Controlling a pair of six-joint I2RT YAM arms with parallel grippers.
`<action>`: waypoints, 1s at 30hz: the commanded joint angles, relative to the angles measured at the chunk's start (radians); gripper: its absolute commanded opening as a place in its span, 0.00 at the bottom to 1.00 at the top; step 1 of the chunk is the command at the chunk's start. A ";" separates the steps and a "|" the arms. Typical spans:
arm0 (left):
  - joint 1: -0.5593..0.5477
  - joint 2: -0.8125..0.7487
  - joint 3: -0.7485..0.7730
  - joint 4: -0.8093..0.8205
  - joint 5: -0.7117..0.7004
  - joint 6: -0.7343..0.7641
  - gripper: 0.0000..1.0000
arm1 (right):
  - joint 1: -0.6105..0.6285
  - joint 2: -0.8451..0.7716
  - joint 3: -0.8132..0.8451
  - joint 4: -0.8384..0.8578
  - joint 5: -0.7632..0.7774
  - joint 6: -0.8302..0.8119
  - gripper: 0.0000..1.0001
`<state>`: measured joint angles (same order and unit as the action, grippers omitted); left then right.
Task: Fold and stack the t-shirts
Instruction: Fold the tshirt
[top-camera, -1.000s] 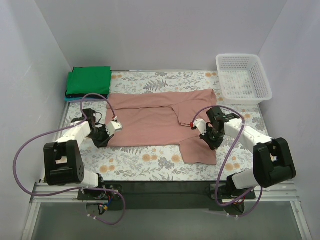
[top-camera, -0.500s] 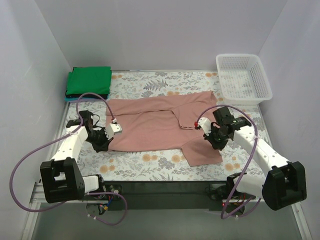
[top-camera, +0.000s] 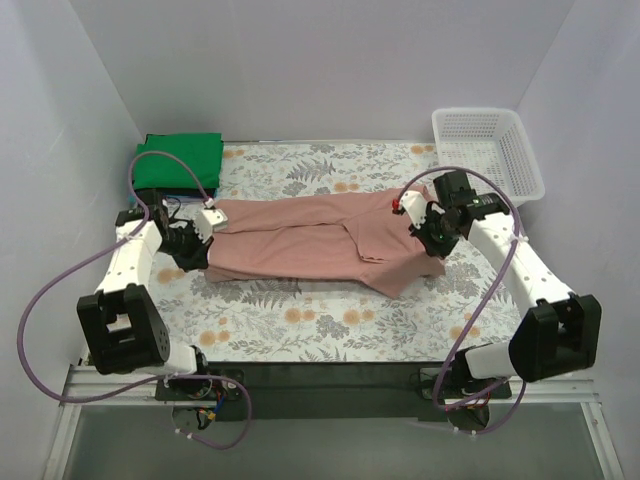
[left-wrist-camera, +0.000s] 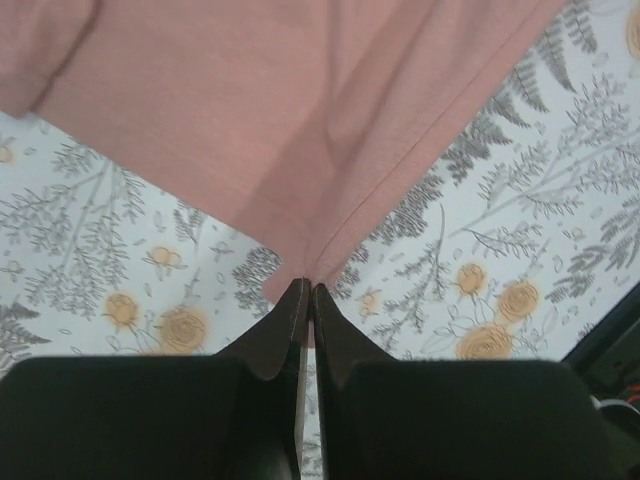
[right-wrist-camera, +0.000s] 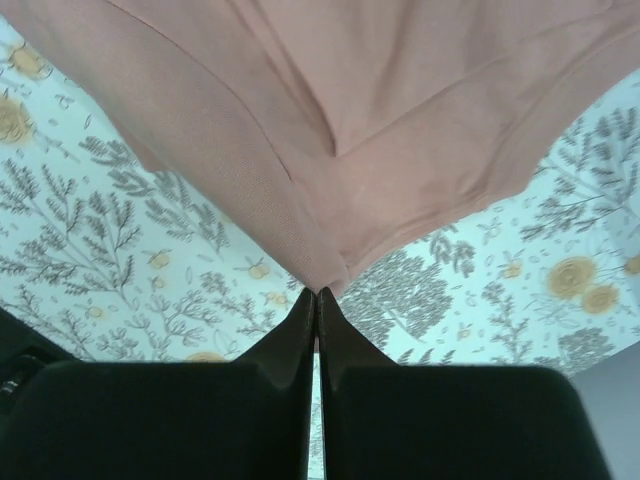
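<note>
Pinching opposite corners of the pink-brown t-shirt (top-camera: 300, 245), both hands are clenched on cloth: the left hand (left-wrist-camera: 307, 290) grips the left corner, the right hand (right-wrist-camera: 316, 295) the right one, both held up off the floral table (top-camera: 320, 325). The shirt stretches between them across mid table, with a flap drooping toward the near right. Farther back, the green t-shirt (top-camera: 178, 162) lies folded at the far left corner and the white basket (top-camera: 490, 150) sits far right.

shirt (top-camera: 310, 240) centre, folded stack (top-camera: 178, 163) far-left, basket (top-camera: 522, 150) far-right
</note>
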<state>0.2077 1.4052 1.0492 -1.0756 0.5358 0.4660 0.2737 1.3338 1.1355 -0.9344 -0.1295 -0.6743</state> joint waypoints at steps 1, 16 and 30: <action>0.007 0.055 0.086 0.088 0.061 -0.081 0.00 | -0.018 0.079 0.122 0.017 -0.001 -0.033 0.01; 0.009 0.368 0.323 0.229 0.073 -0.234 0.00 | -0.091 0.450 0.509 0.016 -0.007 -0.082 0.01; 0.006 0.557 0.437 0.310 0.075 -0.346 0.05 | -0.094 0.691 0.688 0.019 0.025 -0.045 0.01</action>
<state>0.2081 1.9705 1.4525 -0.8009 0.6018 0.1551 0.1837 1.9999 1.7710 -0.9169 -0.1280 -0.7357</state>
